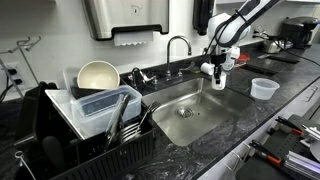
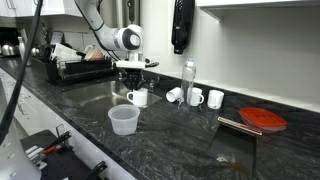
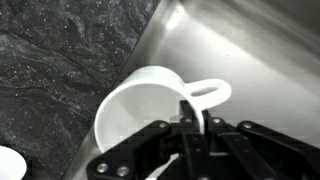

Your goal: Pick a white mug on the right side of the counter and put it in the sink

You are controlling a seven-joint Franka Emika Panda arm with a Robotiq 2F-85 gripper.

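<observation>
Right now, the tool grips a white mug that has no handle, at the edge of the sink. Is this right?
Not quite. The white mug does have a handle, a loop on its side, as the wrist view shows. The rest holds: the tool grips it at the edge of the sink.

Black counter (image 2: 180,135) w/ clear tub (image 2: 123,119), white cups (image 2: 195,97), red disc (image 2: 263,119), dish rack (image 1: 95,125).

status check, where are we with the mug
Gripper shut on mug rim, by the handle. Mug just past the counter edge, over the sink. Tub off to the side, not in the path.
</observation>
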